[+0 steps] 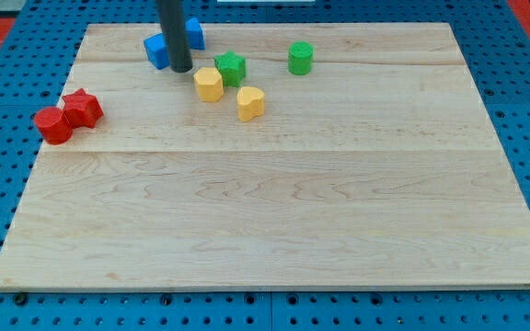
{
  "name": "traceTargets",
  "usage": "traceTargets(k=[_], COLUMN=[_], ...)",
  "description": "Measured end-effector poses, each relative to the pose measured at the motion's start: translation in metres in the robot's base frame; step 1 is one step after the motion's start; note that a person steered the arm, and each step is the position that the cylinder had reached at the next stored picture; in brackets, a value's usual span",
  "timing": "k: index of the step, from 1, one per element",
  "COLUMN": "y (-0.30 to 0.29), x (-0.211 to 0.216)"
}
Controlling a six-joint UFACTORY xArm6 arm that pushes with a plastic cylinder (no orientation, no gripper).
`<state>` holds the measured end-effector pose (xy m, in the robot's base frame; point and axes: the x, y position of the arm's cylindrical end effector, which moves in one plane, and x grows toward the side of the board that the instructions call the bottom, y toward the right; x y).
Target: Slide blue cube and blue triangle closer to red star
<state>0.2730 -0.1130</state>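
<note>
The red star [83, 108] lies near the board's left edge, touching a red round block [53, 125] at its lower left. Two blue blocks sit near the view's top, partly hidden by the rod: one [157, 50] to the rod's left and one [194, 34] to its right; which is the cube and which the triangle I cannot tell. My tip [181, 69] rests on the board just to the lower right of the left blue block, touching or nearly touching it.
A yellow block [209, 84] and a yellow heart-like block [250, 102] lie right of my tip. A green star [231, 67] and a green cylinder [300, 57] sit further right. The wooden board [274, 202] lies on a blue pegboard.
</note>
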Motion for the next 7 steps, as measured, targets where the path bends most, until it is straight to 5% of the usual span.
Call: traceTargets(k=[2, 6, 7], y=[0.07, -0.069, -0.066], x=[-0.081, -0.031, -0.065])
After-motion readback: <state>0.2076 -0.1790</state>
